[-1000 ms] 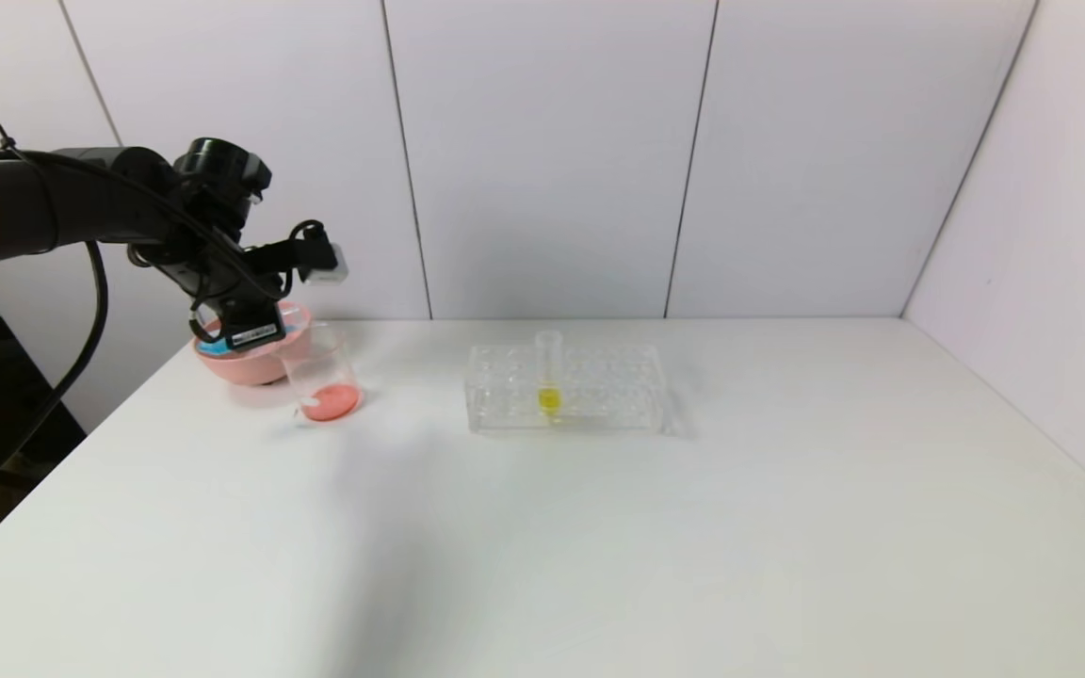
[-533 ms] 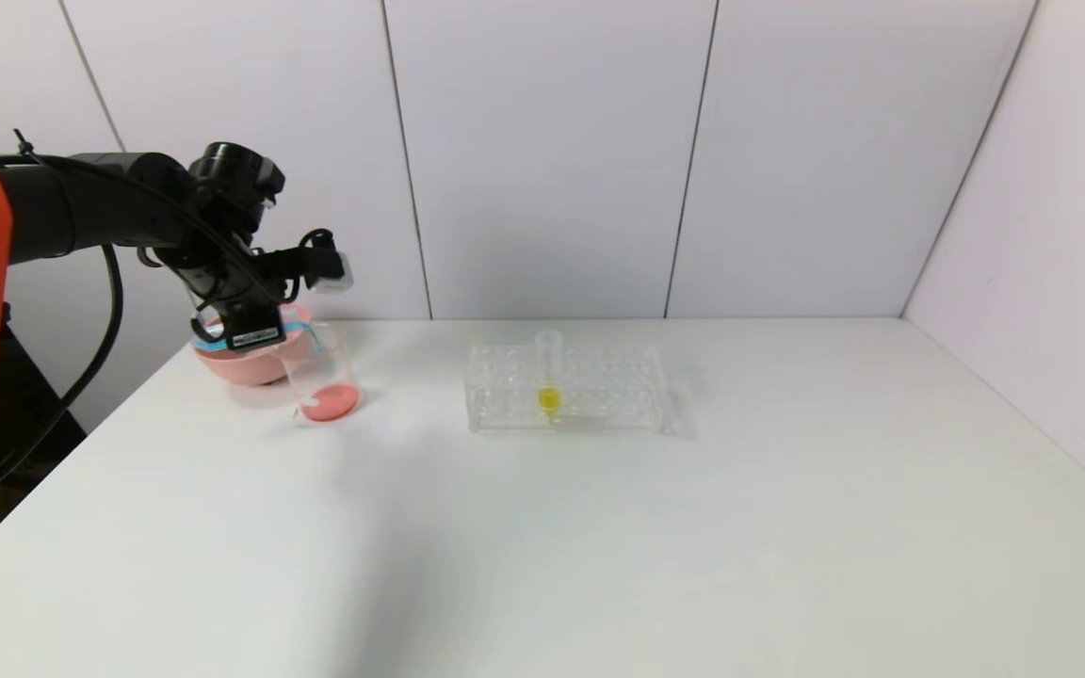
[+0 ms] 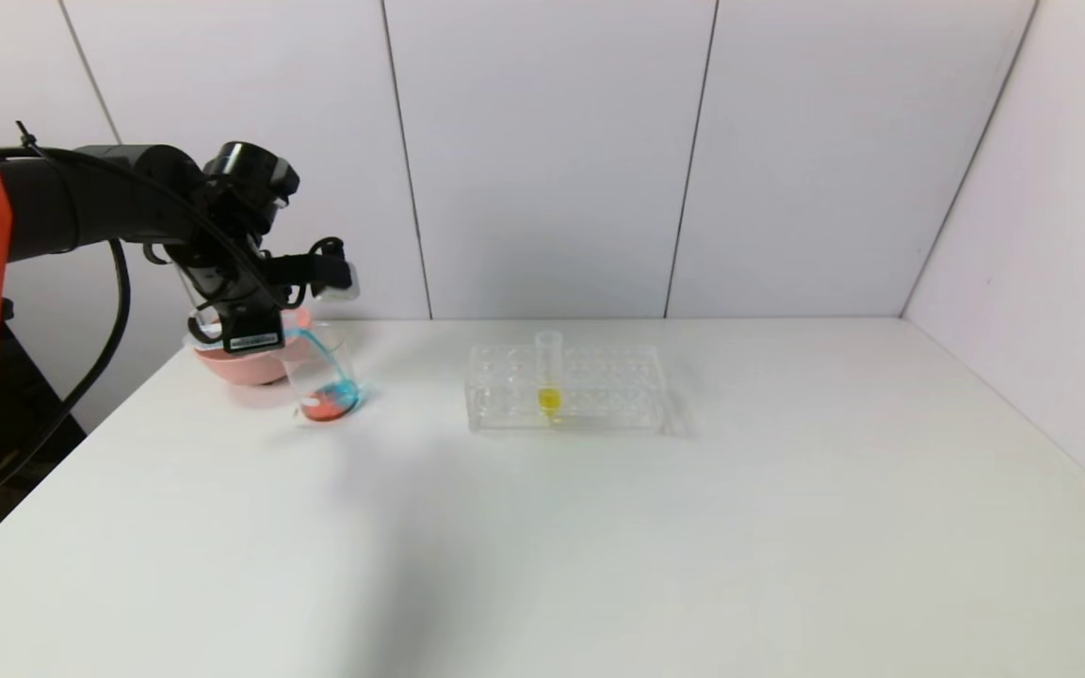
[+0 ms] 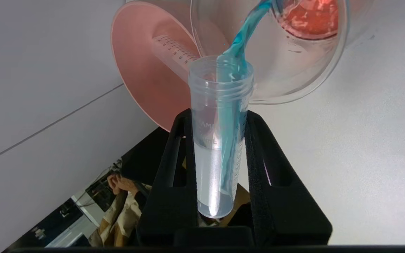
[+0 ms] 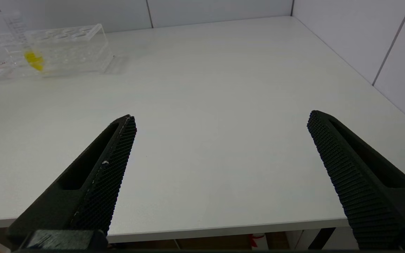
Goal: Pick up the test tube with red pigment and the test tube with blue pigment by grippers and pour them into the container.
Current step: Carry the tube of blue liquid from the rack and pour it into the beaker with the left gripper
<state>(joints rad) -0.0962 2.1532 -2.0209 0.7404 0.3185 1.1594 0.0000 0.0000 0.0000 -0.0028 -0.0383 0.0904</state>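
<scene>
My left gripper (image 3: 265, 320) (image 4: 218, 114) is shut on the test tube with blue pigment (image 4: 220, 140), tipped mouth-down over the container (image 3: 321, 377). A blue stream runs from the tube's mouth into this clear beaker (image 4: 301, 80), onto the orange-red liquid (image 4: 309, 17) at its bottom. No tube with red liquid shows; a clear empty graduated tube (image 4: 174, 52) lies in the pink bowl. My right gripper (image 5: 222, 117) is open and empty over the table's near edge and is out of the head view.
The pink bowl (image 3: 241, 363) (image 4: 142, 77) stands just behind the beaker at the table's far left. A clear tube rack (image 3: 599, 391) (image 5: 69, 45) with a yellow-liquid tube (image 3: 549, 377) (image 5: 30, 56) stands mid-table. White wall panels close the back and right.
My left gripper has tipped the tube further. Blue liquid now streams into the beaker, which held only orange-red liquid before.
</scene>
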